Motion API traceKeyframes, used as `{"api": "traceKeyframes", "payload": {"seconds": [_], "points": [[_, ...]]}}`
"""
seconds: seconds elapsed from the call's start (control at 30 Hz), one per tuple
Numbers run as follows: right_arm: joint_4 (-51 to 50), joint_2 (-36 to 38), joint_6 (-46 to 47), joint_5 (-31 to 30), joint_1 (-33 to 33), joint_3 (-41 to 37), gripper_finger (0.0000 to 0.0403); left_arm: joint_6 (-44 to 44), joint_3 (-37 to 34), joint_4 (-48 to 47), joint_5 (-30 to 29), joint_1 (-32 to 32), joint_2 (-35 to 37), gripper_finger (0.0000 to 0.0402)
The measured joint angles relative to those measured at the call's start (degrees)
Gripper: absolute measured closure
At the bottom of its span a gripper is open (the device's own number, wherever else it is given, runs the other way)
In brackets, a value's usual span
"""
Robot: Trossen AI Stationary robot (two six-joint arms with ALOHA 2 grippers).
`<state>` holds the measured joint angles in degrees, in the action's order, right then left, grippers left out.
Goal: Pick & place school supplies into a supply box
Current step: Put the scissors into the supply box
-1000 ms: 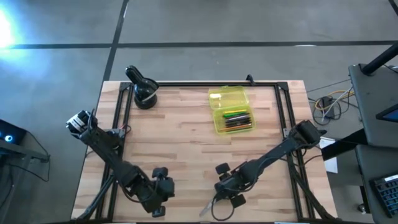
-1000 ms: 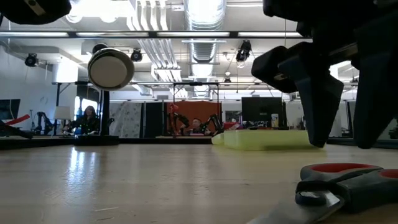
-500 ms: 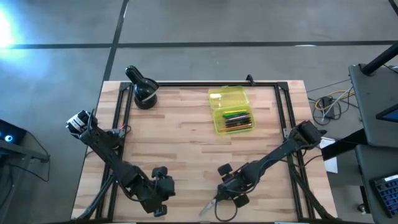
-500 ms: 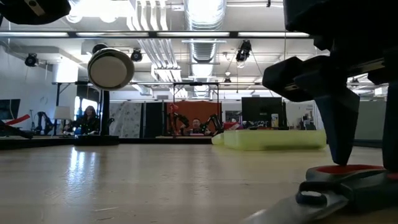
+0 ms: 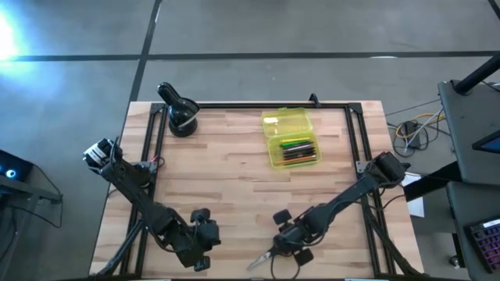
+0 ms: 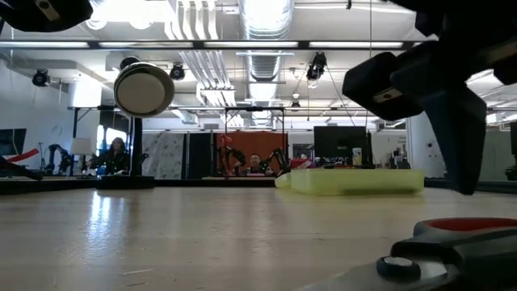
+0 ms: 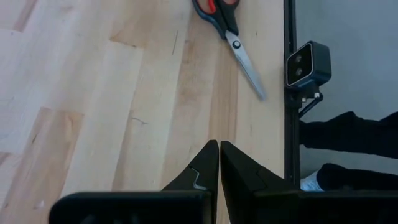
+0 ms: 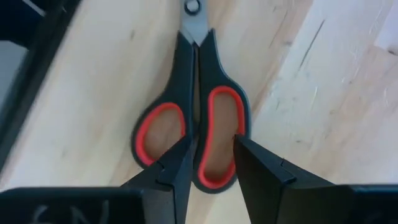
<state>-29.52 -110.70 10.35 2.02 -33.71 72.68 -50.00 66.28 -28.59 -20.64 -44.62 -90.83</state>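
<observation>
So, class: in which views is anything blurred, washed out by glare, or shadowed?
Low view: the scissors and right claw sit so near that they blur; ceiling lamps flare white. High view: a bright glare patch on the floor. Right wrist view: the fingers cast soft shadows on the table.

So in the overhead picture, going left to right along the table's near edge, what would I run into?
Left gripper → scissors → right gripper, down over the scissor handles.
</observation>
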Motion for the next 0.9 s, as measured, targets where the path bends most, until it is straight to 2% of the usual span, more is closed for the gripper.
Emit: {"api": "traceKeyframes", "payload": {"seconds": [0.27, 0.73, 0.9], "points": [[2.2, -0.3, 4.0, 1.0, -1.3, 1.0, 0.0284, 0.0, 0.0, -0.2, 0.0, 0.0, 0.0, 0.0401], [1.4, -4.0, 9.8, -1.3, -1.5, 1.5, 0.0280, -1.2, 0.0, -0.1, 0.0, -0.1, 0.0, 0.0401], [-1.5, -3.5, 10.2, -9.2, -1.5, 2.0, 0.0287, -1.4, 0.0, -0.1, 0.0, -0.1, 0.0, 0.0401]]}}
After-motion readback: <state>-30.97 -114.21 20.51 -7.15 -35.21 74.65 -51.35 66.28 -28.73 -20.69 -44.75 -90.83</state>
